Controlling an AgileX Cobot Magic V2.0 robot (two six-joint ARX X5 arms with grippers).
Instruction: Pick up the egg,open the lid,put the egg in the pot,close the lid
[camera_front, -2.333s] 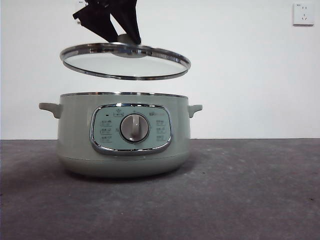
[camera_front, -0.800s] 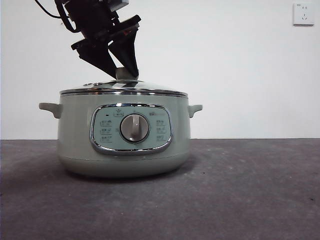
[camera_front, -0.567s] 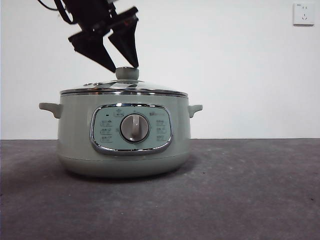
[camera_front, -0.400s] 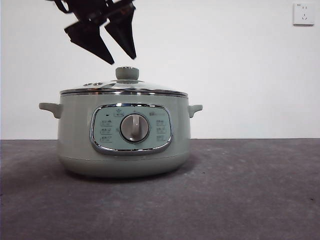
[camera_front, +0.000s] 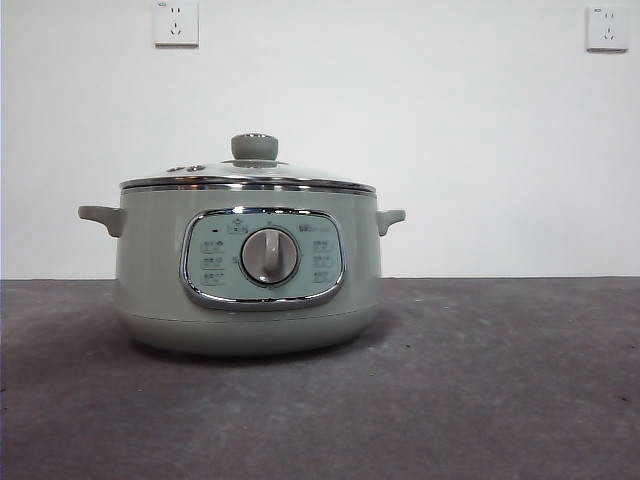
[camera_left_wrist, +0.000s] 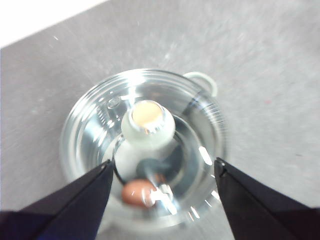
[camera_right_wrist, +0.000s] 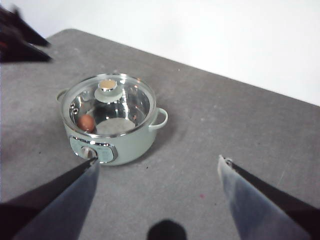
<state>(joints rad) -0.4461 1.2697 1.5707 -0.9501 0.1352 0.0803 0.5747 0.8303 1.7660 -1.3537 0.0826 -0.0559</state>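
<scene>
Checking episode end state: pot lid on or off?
On. The lid sits level on the pot rim, untouched; the egg shows through its glass, inside.

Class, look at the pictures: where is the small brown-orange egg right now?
The small brown-orange egg lies inside the sage-green pot, on its shiny floor near the wall, seen through the closed glass lid in both wrist views; the front view hides it.

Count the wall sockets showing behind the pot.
2. One wall socket is high on the wall above the pot; the other socket sits near the top corner, far to the side.
</scene>
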